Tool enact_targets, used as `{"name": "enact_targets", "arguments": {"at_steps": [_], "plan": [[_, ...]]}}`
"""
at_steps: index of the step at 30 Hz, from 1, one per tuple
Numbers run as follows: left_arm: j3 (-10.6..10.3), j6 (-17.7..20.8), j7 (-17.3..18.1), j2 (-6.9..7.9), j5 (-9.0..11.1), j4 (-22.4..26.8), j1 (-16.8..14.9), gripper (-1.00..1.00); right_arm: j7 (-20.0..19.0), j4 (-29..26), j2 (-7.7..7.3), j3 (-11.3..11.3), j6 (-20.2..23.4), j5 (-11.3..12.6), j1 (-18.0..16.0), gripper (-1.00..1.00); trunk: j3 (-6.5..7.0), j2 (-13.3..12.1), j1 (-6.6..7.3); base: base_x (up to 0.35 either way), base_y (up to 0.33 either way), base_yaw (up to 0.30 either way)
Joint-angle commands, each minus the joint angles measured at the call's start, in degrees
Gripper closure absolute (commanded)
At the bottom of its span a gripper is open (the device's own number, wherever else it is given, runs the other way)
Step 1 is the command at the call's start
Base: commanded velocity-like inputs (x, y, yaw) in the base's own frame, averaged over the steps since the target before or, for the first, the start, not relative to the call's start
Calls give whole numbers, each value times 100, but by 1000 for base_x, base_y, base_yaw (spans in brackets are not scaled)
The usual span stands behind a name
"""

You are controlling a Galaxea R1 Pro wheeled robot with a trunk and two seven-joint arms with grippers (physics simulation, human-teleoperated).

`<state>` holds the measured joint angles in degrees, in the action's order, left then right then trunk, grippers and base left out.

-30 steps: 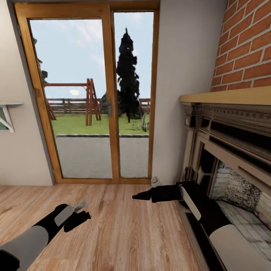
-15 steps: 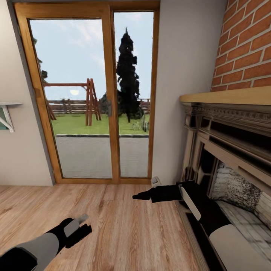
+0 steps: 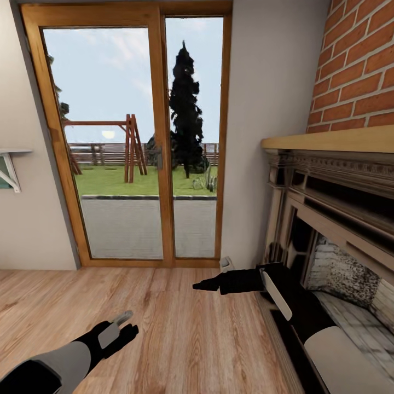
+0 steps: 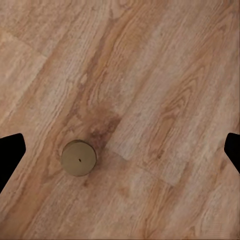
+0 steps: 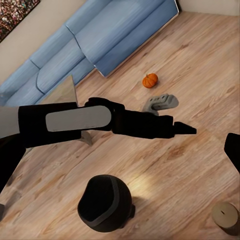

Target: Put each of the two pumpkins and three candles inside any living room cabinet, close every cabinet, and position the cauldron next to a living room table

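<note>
A wood-plank floor (image 3: 180, 339) runs to a glazed patio door (image 3: 134, 137) beside a brick fireplace (image 3: 339, 230). Over the last second my left end effector (image 3: 125, 326) has sunk lower, fingers spread wide above a candle (image 4: 79, 158) standing on the floor, likely my next pick. My right end effector (image 3: 203, 285) holds nothing, its opening I cannot tell; a pumpkin (image 5: 150, 80) lies near the blue sofa (image 5: 95, 45), and no writing is legible.

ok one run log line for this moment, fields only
stage: candle pickup | left gripper: open above candle on wood floor | right gripper: state unclear | also seen: pumpkin, cauldron on floor
</note>
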<state>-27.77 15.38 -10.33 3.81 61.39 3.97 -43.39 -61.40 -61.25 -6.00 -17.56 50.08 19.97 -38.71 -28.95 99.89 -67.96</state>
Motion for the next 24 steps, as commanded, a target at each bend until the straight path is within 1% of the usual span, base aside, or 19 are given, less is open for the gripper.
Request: {"name": "enact_targets", "arguments": {"at_steps": [1, 5, 13, 20, 24], "plan": [[-47, 25, -8, 8, 55, 18, 6, -100, 4, -1, -5, -10, 28, 25, -5, -100, -7, 3, 1, 0, 0, 0], [-52, 19, 97, 15, 44, 18, 55, -100, 5, -1, -6, -10, 28, 25, -5, -100, -7, 3, 1, 0, 0, 0], [-51, 16, 124, 45, 40, 16, 76, -100, 5, -1, -2, -10, 27, 25, -5, -100, -150, 324, -175, 0, 0, 0], [-53, 10, 134, 32, 17, 16, 123, -100, 5, 1, 2, -10, 20, 25, -5, -100, -276, 605, -329, 0, 0, 0], [-53, -41, 136, 9, 3, 23, 222, -100, 13, 5, 33, -10, 20, 23, -5, -100, -348, 765, -417, 0, 0, 0]]}}
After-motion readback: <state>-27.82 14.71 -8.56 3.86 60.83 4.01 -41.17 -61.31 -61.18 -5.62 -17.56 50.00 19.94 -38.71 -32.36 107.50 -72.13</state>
